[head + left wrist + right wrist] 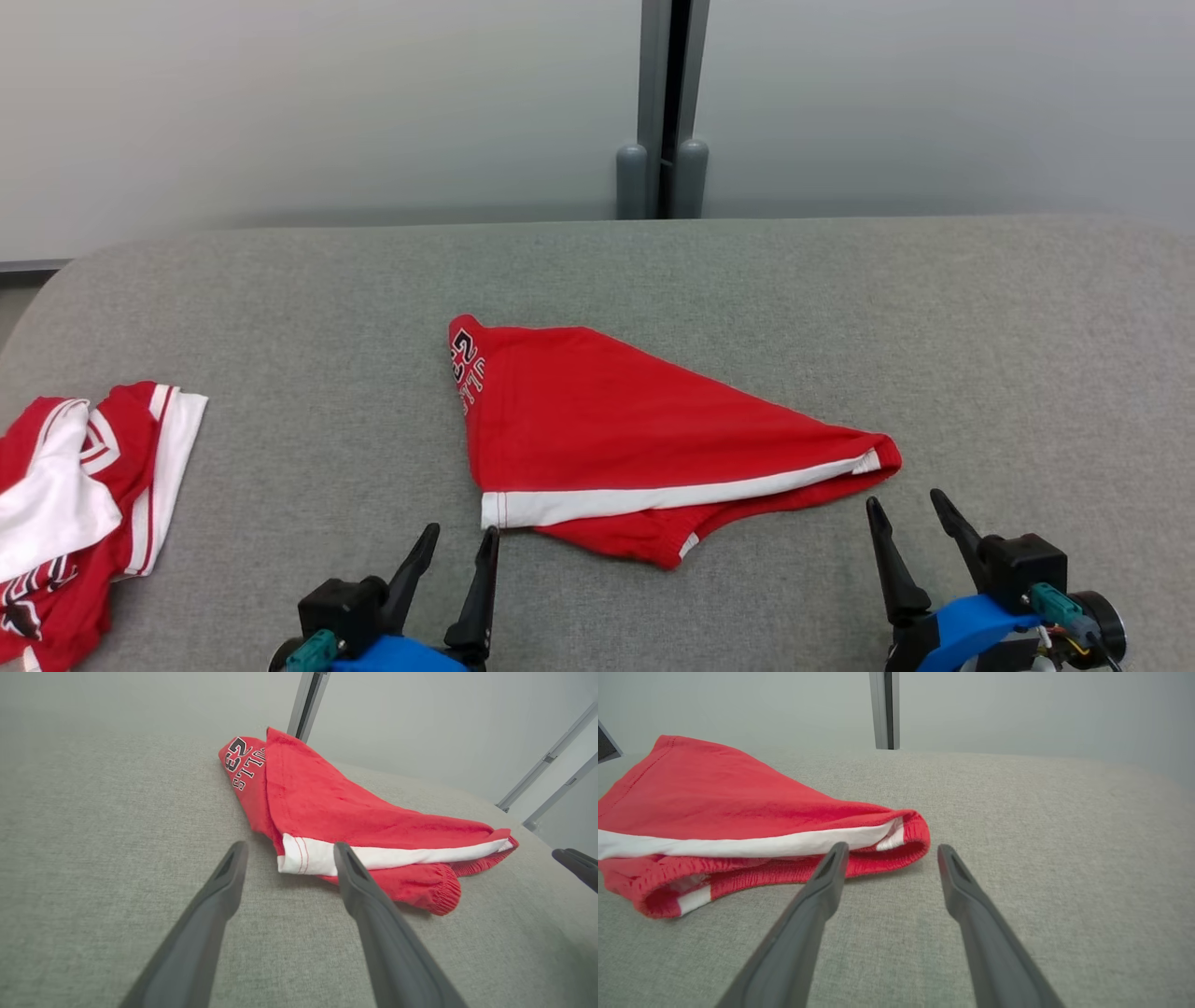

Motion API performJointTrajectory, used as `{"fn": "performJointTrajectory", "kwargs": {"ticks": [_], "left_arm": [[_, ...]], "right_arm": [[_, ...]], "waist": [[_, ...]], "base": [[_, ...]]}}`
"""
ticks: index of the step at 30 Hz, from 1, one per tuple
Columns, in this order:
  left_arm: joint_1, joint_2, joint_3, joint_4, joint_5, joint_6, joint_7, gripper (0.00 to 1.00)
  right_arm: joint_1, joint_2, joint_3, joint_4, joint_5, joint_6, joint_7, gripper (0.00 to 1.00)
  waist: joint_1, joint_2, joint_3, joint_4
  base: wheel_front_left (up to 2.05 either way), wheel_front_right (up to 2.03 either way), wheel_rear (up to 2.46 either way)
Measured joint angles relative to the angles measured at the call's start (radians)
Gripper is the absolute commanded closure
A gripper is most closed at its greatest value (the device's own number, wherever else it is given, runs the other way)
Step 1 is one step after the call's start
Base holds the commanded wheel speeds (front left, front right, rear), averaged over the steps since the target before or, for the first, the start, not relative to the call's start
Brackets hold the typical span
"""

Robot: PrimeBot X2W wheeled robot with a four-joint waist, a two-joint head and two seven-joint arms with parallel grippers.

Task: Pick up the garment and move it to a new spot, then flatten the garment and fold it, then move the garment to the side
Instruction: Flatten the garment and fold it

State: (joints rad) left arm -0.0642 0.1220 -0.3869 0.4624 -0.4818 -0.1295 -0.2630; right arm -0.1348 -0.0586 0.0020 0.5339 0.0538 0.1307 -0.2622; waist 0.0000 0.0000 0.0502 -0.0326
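Observation:
A red garment (644,434) with a white stripe and black lettering lies folded into a rough triangle at the middle of the grey table (840,308); it also appears in the left wrist view (355,812) and the right wrist view (714,807). My left gripper (459,537) stands open just short of the garment's near left corner, its fingers (219,891) apart over bare cloth. My right gripper (907,506) is open too, just below the garment's right tip (915,833), touching nothing.
A second red and white garment (75,495) lies crumpled at the table's left edge. A grey post (665,112) stands against the pale wall behind the table. Bare grey surface spreads to the right of the folded garment.

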Motion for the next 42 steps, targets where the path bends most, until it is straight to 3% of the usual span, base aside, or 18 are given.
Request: {"fn": "performJointTrajectory", "kwargs": {"ticks": [15,17,18,22,32,40,41,42], "left_arm": [[-0.138,0.055,-0.111,0.092,-0.187,0.0,0.0,0.0],[-0.146,0.058,-0.116,0.096,-0.194,0.0,0.0,0.99],[-0.15,0.059,-0.12,0.099,-0.197,0.0,0.0,1.0],[-0.172,0.068,-0.134,0.091,-0.216,0.0,0.0,1.0],[-0.331,0.161,-0.043,0.035,-0.184,0.0,0.0,1.0],[-0.412,0.205,0.045,0.184,-0.142,0.0,0.0,0.97],[-0.413,0.206,0.054,0.202,-0.138,0.0,0.0,0.53],[-0.413,0.202,0.068,0.216,-0.128,0.0,0.0,0.0]], "right_arm": [[-0.024,0.007,0.002,-0.023,-0.006,0.0,0.0,0.0],[-0.025,0.007,0.005,-0.024,0.001,0.0,0.0,0.0],[-0.025,0.007,0.007,-0.024,0.002,0.0,0.0,0.0],[-0.027,0.007,0.015,-0.023,0.02,0.0,0.0,0.0],[-0.036,0.007,0.037,-0.018,0.044,0.0,0.0,0.0],[-0.055,0.007,0.074,-0.018,0.063,0.0,0.0,0.0],[-0.058,0.007,0.078,-0.019,0.065,0.0,0.0,0.0],[-0.062,0.007,0.08,-0.02,0.067,0.0,0.0,0.0]], "waist": [[0.0001,0.0,0.096,-0.061],[0.0001,0.0,0.101,-0.061],[0.0001,0.0,0.102,-0.061],[0.0,0.0,0.105,-0.057],[0.0,0.0,0.111,-0.034],[0.0001,0.0,0.139,-0.042],[0.0,0.0,0.143,-0.043],[0.0,0.0,0.147,-0.044]], "base": [[0.0,0.0,0.0],[0.0,0.0,0.0],[0.0,0.0,0.0],[0.0,0.0,0.0],[0.0,0.0,0.0],[0.0,0.0,0.0],[0.0,0.0,0.0],[0.0,0.0,0.0]]}}
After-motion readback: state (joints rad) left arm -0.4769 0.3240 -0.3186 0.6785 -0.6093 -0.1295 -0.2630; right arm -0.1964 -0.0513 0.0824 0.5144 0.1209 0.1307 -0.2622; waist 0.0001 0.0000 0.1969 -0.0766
